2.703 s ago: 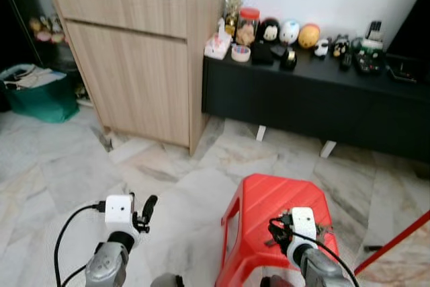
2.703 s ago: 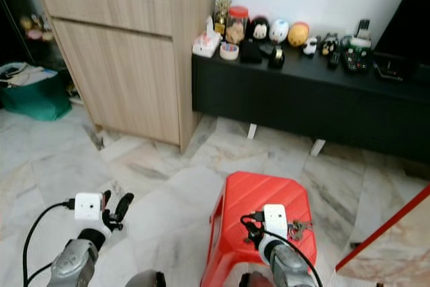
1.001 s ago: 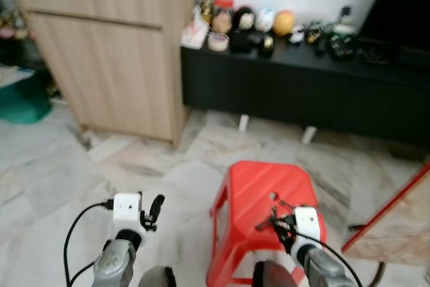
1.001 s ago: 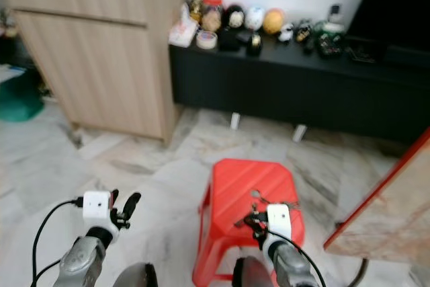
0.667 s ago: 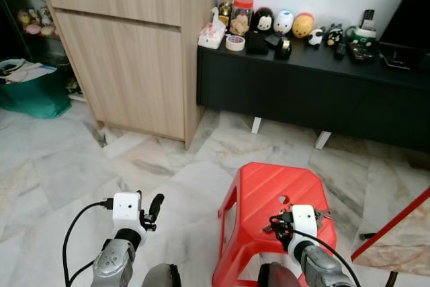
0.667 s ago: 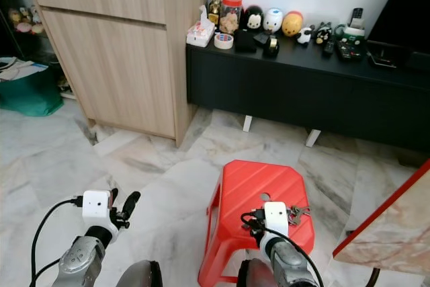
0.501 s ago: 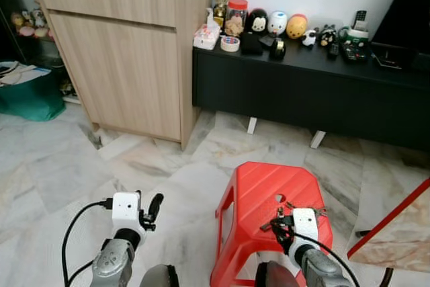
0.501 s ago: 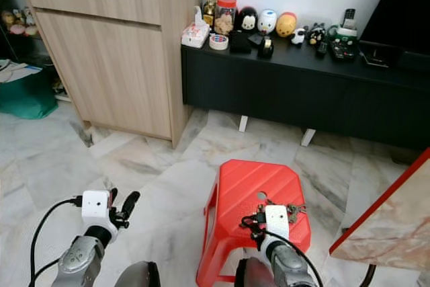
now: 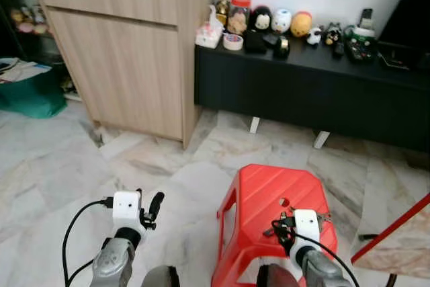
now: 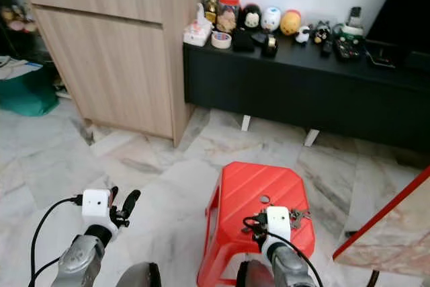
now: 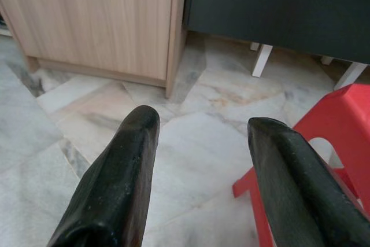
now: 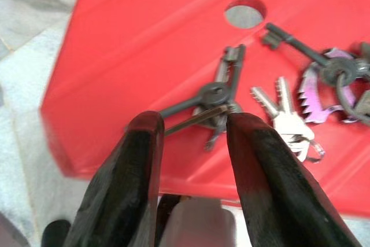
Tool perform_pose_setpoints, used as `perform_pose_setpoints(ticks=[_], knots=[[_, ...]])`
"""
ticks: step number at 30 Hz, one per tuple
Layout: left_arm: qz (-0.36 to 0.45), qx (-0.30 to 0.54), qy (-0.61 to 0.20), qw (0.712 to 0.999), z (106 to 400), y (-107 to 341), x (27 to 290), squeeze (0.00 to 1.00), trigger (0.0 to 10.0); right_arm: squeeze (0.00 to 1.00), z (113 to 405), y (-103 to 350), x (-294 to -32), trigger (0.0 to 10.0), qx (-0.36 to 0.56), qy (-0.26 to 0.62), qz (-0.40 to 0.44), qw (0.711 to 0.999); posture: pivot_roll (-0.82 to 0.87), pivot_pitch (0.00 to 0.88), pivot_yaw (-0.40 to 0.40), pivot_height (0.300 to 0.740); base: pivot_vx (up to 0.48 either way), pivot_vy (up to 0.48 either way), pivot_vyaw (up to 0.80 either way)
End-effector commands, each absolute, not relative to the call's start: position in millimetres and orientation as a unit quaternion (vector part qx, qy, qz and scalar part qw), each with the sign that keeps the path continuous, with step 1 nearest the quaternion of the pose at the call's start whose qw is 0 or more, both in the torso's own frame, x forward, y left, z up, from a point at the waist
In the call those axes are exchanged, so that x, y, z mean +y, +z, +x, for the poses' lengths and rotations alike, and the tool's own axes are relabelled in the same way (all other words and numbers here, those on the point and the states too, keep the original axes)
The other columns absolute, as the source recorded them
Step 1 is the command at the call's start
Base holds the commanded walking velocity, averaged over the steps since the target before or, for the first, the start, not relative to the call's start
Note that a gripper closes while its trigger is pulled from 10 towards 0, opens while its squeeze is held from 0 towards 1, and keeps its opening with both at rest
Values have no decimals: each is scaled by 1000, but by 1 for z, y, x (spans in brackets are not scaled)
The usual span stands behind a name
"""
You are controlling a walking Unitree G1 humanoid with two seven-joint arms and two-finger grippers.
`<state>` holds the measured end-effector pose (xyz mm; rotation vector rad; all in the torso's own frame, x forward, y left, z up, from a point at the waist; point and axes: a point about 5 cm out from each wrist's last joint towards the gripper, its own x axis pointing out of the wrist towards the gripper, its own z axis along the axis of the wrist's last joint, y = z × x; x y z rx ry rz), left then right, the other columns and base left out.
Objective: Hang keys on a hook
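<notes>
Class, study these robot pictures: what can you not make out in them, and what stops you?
- Hook: no view settles where it is.
- Keys on the stool: the bunch runs off the right wrist view's edge; in the eye views the right gripper covers part.
- Shelf ornaments: too small to name.
- Left gripper: open over floor.

Red stool (image 12: 144,44) on marble floor (image 9: 60,166) — bunch of keys (image 12: 289,108) on top.
</notes>
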<state>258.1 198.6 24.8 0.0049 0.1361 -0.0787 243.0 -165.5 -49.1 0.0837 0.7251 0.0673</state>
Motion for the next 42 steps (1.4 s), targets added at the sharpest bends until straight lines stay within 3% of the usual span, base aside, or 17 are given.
perform_pose_setpoints(ticks=[1, 11, 30, 42], knots=[[6, 68, -49, 996, 257, 24, 193, 0, 10000, 0, 244, -48, -170, 10000, 358, 31, 39, 932, 91, 0, -73, 609, 0, 0, 0], [5, 67, -50, 997, 257, 24, 193, 0, 10000, 0, 247, -46, -169, 10000, 354, 34, 40, 934, 91, 0, -72, 609, 0, 0, 0], [6, 63, -50, 997, 256, 24, 194, 0, 10000, 0, 249, -44, -166, 10000, 341, 44, 34, 938, 92, 0, -72, 609, 300, 0, 202], [8, 67, -49, 997, 255, 23, 196, 0, 10000, 0, 239, -51, -173, 10000, 350, 24, 35, 936, 93, 0, -75, 609, 0, 0, 0]])
